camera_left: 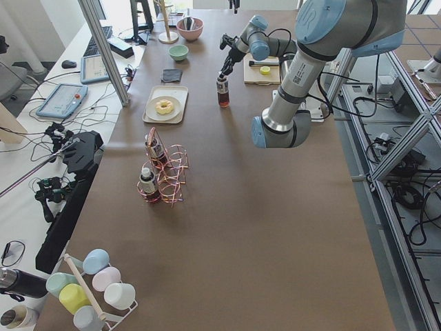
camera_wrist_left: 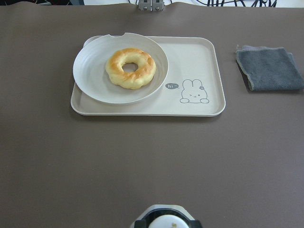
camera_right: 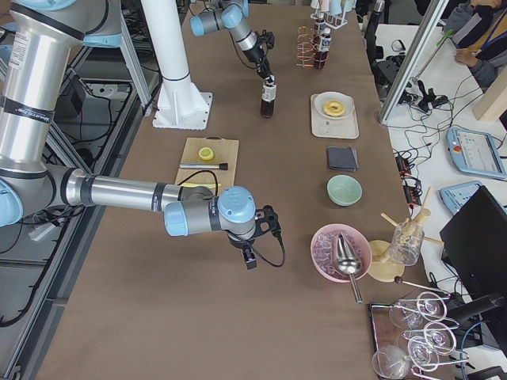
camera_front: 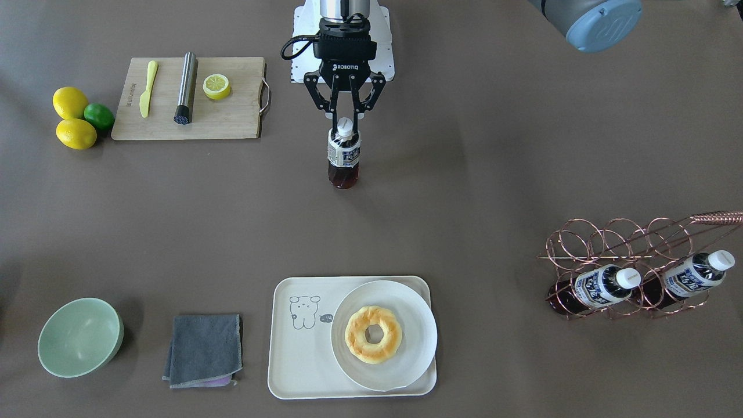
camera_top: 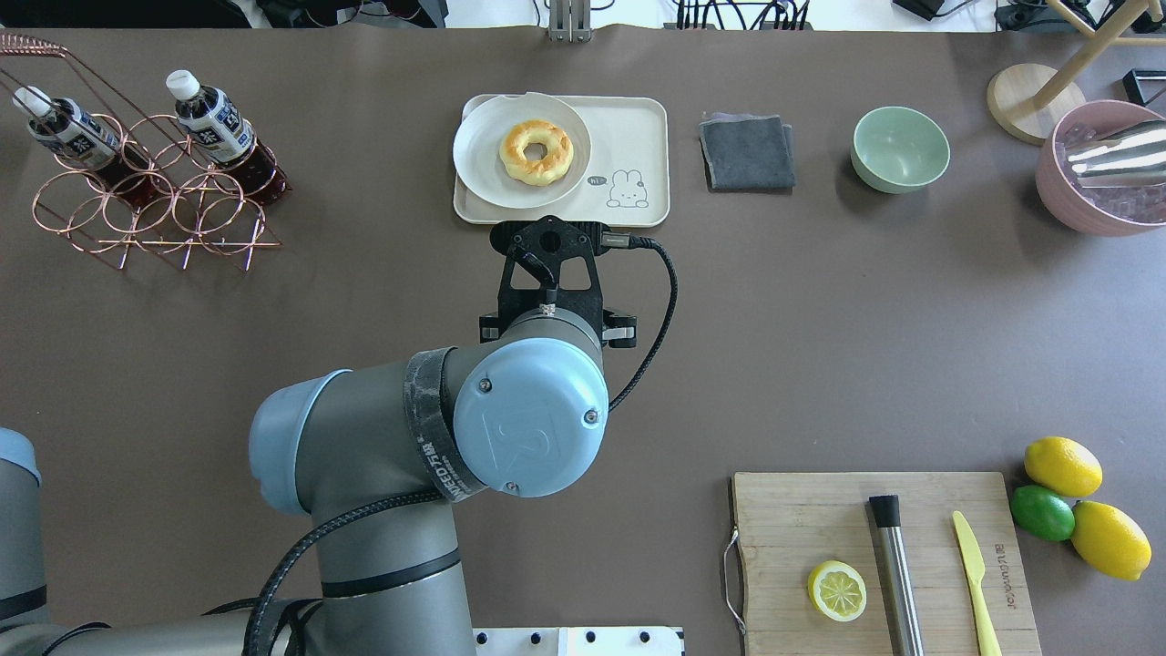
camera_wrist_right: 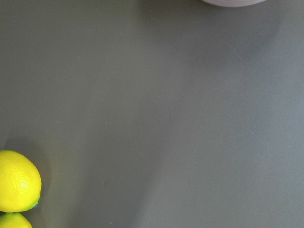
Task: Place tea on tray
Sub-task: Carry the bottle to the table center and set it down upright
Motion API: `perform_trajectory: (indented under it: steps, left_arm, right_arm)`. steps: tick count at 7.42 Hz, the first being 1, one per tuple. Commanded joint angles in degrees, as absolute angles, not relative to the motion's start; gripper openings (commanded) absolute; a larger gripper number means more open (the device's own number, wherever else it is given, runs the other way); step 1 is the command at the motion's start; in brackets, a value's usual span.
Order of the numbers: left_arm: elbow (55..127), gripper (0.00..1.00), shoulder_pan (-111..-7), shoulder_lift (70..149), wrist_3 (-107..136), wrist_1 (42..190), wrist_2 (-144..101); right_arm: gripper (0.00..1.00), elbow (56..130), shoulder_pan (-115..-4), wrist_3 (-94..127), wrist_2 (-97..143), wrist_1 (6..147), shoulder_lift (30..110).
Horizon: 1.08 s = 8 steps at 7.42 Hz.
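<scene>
My left gripper [camera_front: 346, 119] is shut on the neck of a tea bottle [camera_front: 344, 157], clear with dark liquid, a white cap and a white label. It holds the bottle upright at mid-table; I cannot tell whether the base touches the table. The cap shows at the bottom of the left wrist view [camera_wrist_left: 166, 222]. The cream tray [camera_front: 296, 354] lies across the table from the bottle, also in the left wrist view [camera_wrist_left: 199, 61]. My right gripper [camera_right: 249, 257] shows only in the exterior left and right views, low over bare table; I cannot tell if it is open.
A white plate [camera_front: 406, 313] with a doughnut [camera_front: 373, 334] fills the tray's half away from the rabbit. A copper rack [camera_front: 633, 244] holds two more tea bottles [camera_front: 601, 285]. A grey cloth [camera_front: 204, 350], green bowl [camera_front: 80, 337], cutting board [camera_front: 232, 116] and lemons [camera_front: 70, 102] are nearby.
</scene>
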<state>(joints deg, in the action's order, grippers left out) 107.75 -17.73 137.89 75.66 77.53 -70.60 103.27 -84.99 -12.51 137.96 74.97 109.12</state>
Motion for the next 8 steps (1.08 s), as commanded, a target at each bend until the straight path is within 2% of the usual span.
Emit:
perform_trajectory:
  steps: [1, 2, 3, 5, 6, 8]
  left_arm:
    - [107.49, 0.00, -17.67, 137.81, 74.27, 78.48, -68.48]
    - [107.32, 0.03, -17.58, 137.81, 74.27, 78.66, -68.47]
    - [106.79, 0.67, -17.58, 137.64, 74.44, 79.53, -68.38]
    - [106.61, 0.74, -17.58, 136.76, 74.36, 80.86, -68.38]
    - [107.05, 0.96, -17.75, 136.93, 74.27, 80.86, -68.55]
    - [108.80, 0.96, -18.97, 137.20, 73.83, 80.25, -69.87]
  right_arm:
    - [1.00, 103.27, -84.99, -12.48, 137.90, 74.97, 109.07]
    - [1.00, 103.27, -84.99, -12.48, 137.90, 74.97, 109.07]
    - [1.00, 103.18, -84.99, -12.48, 137.81, 75.06, 108.99]
    - [1.00, 103.18, -84.99, -12.39, 137.90, 75.06, 108.99]
    - [1.00, 103.53, -84.99, -12.31, 137.99, 74.97, 108.90]
    - [1.00, 104.06, -84.99, -7.60, 138.16, 75.06, 105.67]
